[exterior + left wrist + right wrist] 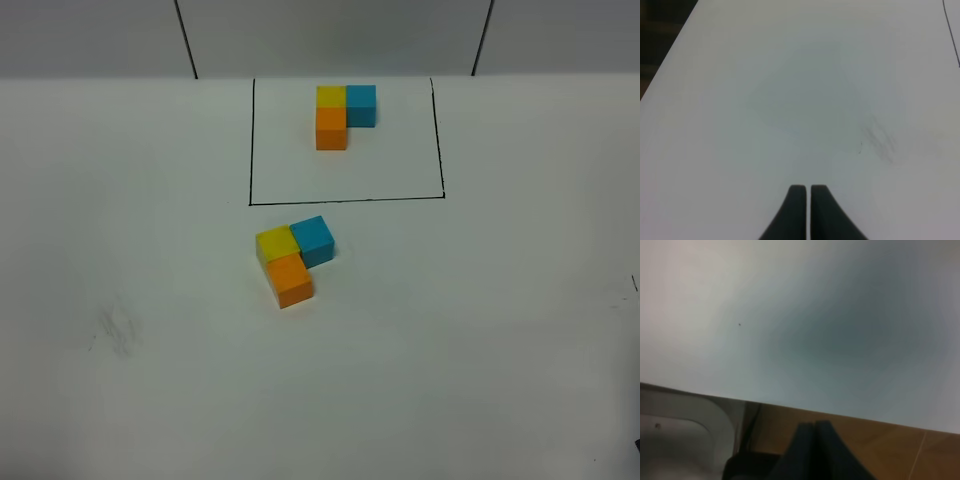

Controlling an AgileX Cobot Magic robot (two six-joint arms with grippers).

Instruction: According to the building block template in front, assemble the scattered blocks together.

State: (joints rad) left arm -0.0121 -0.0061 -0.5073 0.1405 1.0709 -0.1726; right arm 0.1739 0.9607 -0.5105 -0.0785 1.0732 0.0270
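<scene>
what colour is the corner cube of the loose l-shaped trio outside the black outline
Yellow: the small matte yellow cube sits at the corner, clearest in the exterior high view.

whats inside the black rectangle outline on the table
Inside the black rectangle outline sits only the building block template: yellow, blue and orange cubes joined in an L, near its far edge. Whatever lies beneath the cubes is covered.

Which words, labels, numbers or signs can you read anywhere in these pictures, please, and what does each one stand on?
None: no view shows readable text.
The three joined matte cubes inside the thin black rectangle outline are plain.
The three matte cubes outside the outline are plain too.
The white table bears only the drawn black lines and a grey smudge, no writing.
</scene>
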